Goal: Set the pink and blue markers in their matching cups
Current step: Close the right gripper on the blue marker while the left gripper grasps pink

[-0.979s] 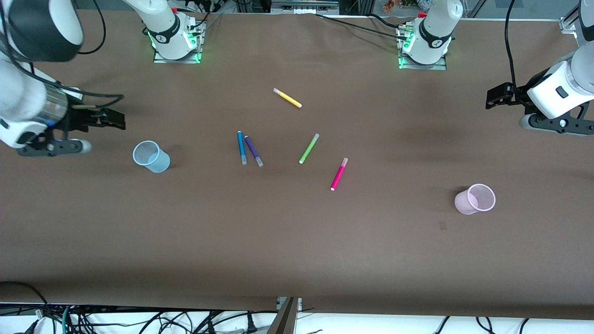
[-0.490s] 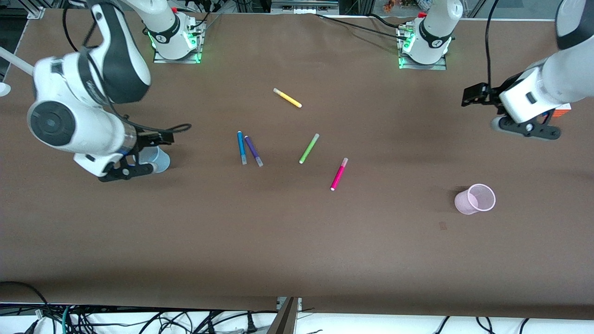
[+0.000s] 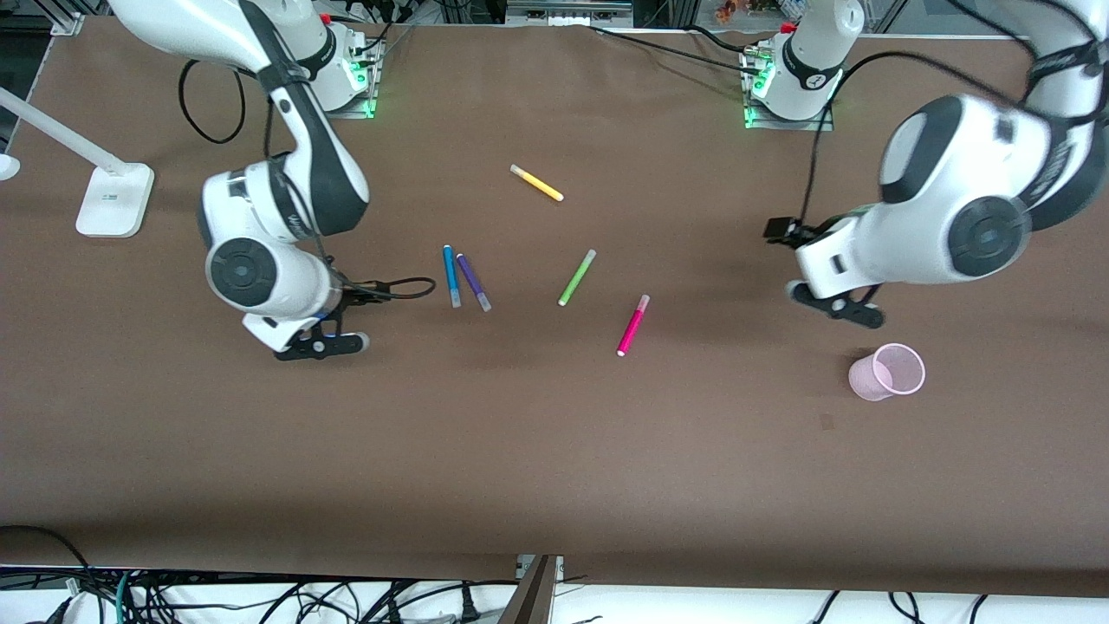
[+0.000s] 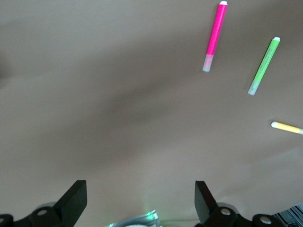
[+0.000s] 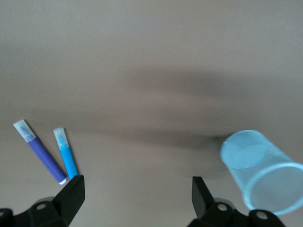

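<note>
Two hands hang spread and empty: the right hand (image 5: pixel 135 201) between the blue cup (image 5: pixel 263 176) and the blue marker, the left hand (image 4: pixel 137 203) at eleven o'clock from the pink cup (image 3: pixel 887 371). On the counter (image 3: pixel 554 451) the blue marker (image 3: pixel 450 275) lies beside a purple marker (image 3: pixel 473 282); the pink marker (image 3: pixel 633 325) lies at five o'clock from a green marker (image 3: pixel 576 277).

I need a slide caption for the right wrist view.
Open right gripper above the table, blue cup and blue marker in sight.

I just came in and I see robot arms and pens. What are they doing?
Two robot arms are about to sort markers into cups. The right gripper is open above the table between the blue cup and the blue marker. The left gripper is open over bare table between the pink marker and the pink cup. Nothing is picked up yet, and all the markers lie on the table.
</note>
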